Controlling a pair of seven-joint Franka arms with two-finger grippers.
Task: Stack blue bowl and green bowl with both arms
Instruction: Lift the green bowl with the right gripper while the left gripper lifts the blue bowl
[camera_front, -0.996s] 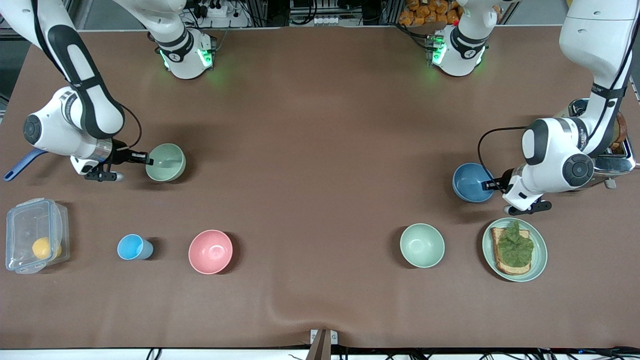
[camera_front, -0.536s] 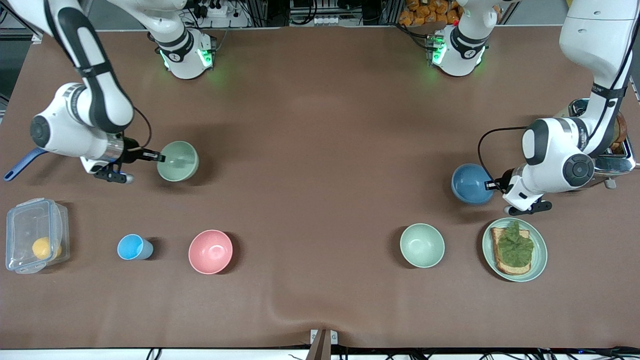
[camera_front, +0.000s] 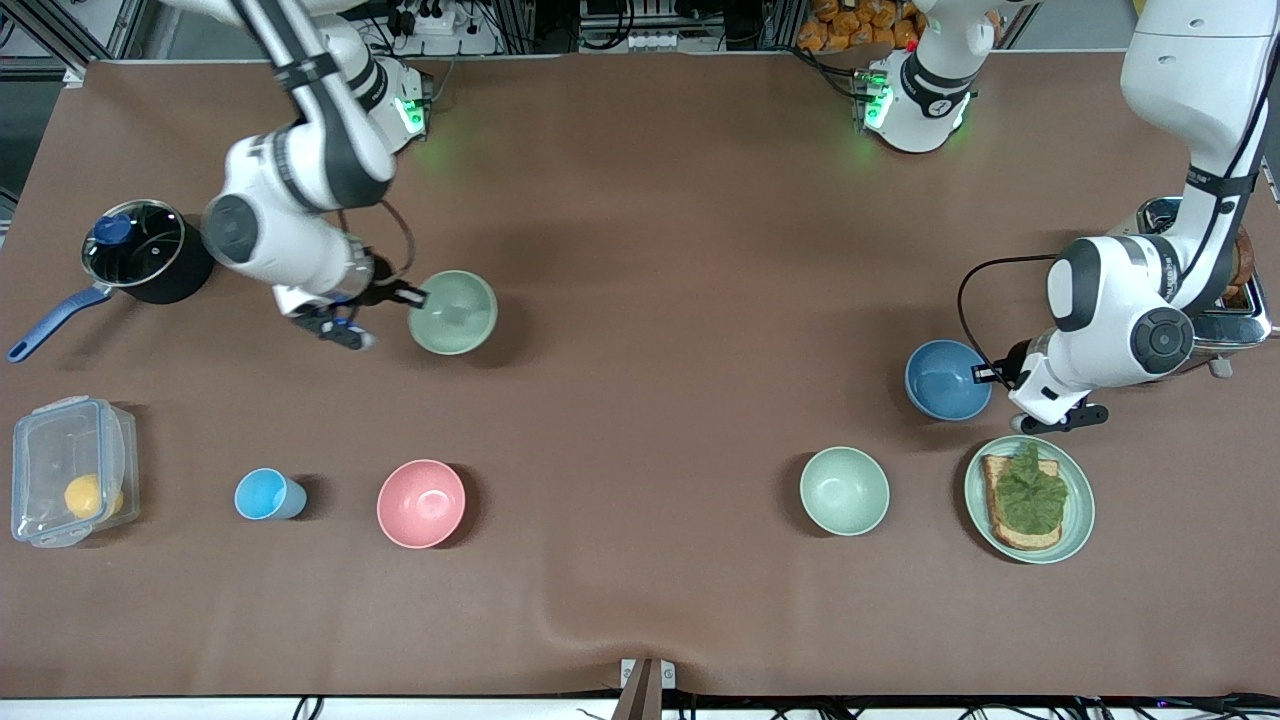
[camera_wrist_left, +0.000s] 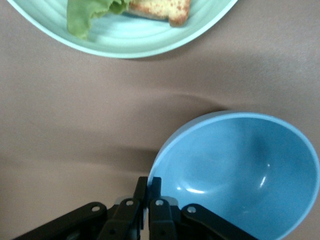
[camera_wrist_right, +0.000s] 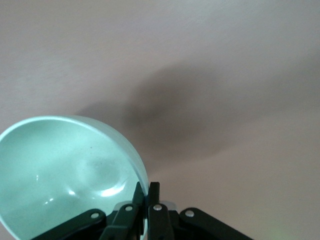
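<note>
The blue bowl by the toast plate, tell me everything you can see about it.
The blue bowl is round, plain and matte, sky-blue outside with a deeper blue inside, and empty. It sits toward the left arm's end of the table, farther from the front camera than the plate of toast. The left gripper is shut on its rim, one finger inside and one outside.

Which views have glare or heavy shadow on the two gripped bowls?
Front view: even overhead light, soft shadows beside the green bowl and blue bowl, no glare. Left wrist view: small highlights inside the blue bowl, rim pinched by the left gripper. Right wrist view: broad dark shadow on the table, faint glints in the green bowl, rim pinched by the right gripper.
</note>
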